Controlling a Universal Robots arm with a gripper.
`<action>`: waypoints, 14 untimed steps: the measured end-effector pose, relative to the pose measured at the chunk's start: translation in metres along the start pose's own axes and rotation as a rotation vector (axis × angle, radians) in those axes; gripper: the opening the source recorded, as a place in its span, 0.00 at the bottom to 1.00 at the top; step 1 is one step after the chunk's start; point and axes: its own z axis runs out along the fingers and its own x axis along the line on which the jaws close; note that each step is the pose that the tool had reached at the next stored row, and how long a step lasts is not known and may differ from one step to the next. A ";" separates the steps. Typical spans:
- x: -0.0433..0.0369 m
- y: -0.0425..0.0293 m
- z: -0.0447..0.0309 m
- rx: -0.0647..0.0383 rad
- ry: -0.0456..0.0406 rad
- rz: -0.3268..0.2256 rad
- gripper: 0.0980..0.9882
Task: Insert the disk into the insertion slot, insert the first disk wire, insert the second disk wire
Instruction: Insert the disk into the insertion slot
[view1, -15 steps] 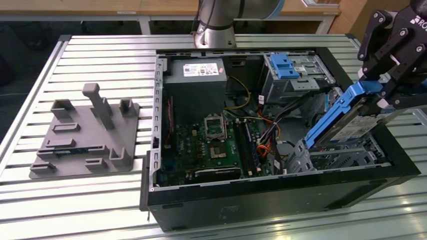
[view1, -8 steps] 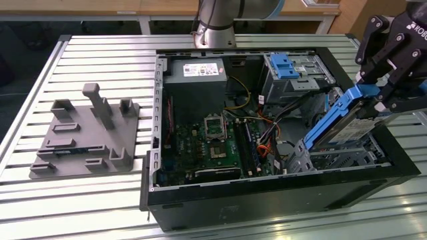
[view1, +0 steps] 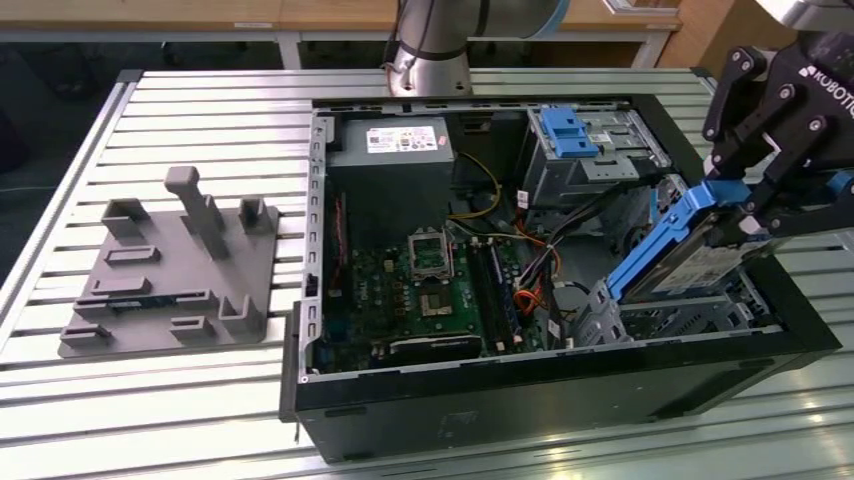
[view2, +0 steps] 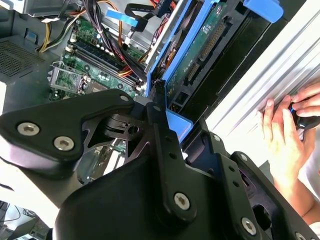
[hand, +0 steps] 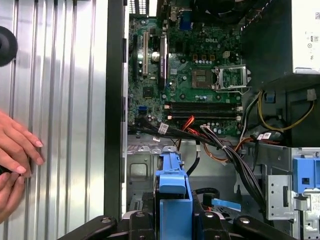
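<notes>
My gripper is shut on the upper end of the disk, a silver drive in a blue carrier rail. The disk hangs steeply tilted, its lower end down at the mouth of the insertion slot, the perforated grey cage in the case's near corner at the exterior view's right. The second wrist view shows the disk's green circuit-board underside between blue rails. In the first wrist view, the blue carrier points toward the grey cage floor. A bundle of black, orange and red wires lies loose beside the cage.
The open black computer case holds a motherboard, a power supply and a taller bay with a blue latch. A grey fixture plate lies on the slatted table at the exterior view's left. A person's hands rest beside the case.
</notes>
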 end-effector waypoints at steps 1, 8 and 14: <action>0.0001 -0.0001 0.0015 0.000 0.0000 0.000 0.30; 0.0010 -0.0006 0.0135 -0.003 0.0000 0.000 0.30; 0.0018 -0.0012 0.0243 -0.004 0.0000 0.000 0.30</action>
